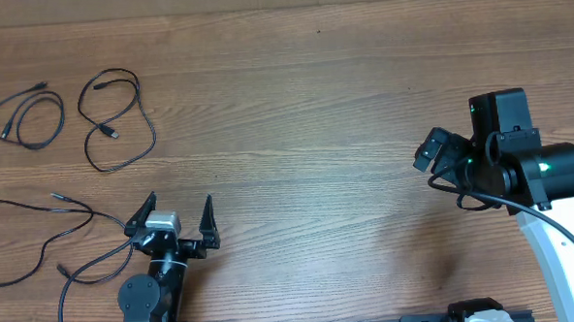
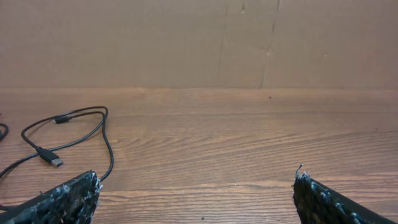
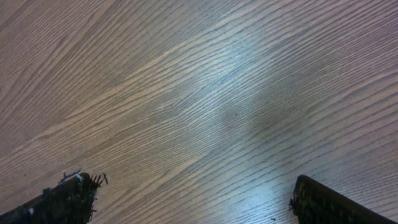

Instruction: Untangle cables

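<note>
Overhead view is showing the cables [image 1: 112, 136] lying apart along the table's [image 1: 314, 102] left edge. The nearest cable [image 1: 76, 209] is trailing leftward from just beside the left gripper [image 1: 180, 203], which is gaping wide and holding nothing. The right gripper [image 1: 428, 151], equally wide and empty, is hovering well apart near the right edge.

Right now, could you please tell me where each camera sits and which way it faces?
Overhead: above the table, looking straight down; shows three cables, the left gripper and the right gripper, both open.
Left wrist: on the left arm, looking low across the table towards a brown wall; its two fingers frame the bottom.
Right wrist: on the right arm, looking down at bare wood; its fingers show at the bottom corners.
Shared: the middle cable appears overhead and in the left wrist view.
</note>
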Tool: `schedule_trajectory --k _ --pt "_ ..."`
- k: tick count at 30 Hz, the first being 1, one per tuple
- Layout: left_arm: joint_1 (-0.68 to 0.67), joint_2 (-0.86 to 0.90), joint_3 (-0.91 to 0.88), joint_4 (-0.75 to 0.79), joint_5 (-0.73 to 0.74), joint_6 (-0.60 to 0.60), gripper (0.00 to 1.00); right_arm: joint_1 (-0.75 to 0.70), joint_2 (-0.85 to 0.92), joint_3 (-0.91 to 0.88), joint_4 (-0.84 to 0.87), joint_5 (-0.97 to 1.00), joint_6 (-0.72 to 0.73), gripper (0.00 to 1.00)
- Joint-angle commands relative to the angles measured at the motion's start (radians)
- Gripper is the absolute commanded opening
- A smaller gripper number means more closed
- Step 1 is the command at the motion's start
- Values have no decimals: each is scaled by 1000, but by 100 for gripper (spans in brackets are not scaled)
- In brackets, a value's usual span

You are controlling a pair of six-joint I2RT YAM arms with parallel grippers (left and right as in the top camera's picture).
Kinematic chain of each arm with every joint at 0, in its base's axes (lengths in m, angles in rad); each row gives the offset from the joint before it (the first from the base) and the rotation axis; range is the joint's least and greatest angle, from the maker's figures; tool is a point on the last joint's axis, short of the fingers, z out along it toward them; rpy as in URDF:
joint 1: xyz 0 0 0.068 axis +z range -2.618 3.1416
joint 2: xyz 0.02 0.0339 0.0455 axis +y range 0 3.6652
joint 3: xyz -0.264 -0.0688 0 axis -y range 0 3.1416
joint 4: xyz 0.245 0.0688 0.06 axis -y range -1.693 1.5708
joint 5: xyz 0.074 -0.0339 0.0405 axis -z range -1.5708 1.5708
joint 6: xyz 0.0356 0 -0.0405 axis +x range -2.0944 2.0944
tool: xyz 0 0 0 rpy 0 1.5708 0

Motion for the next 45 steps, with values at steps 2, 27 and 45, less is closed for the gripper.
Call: schedule_trajectory --k 2,27,45 --pt "0 -7 -13 7 -6 -36 100 -2 -2 19 5 14 3 100" --pt "0 -6 -13 6 -8 -36 100 -2 -2 19 5 14 3 100" --pt "0 -6 -13 6 -8 -36 100 -2 -223 -127 76 14 3 100"
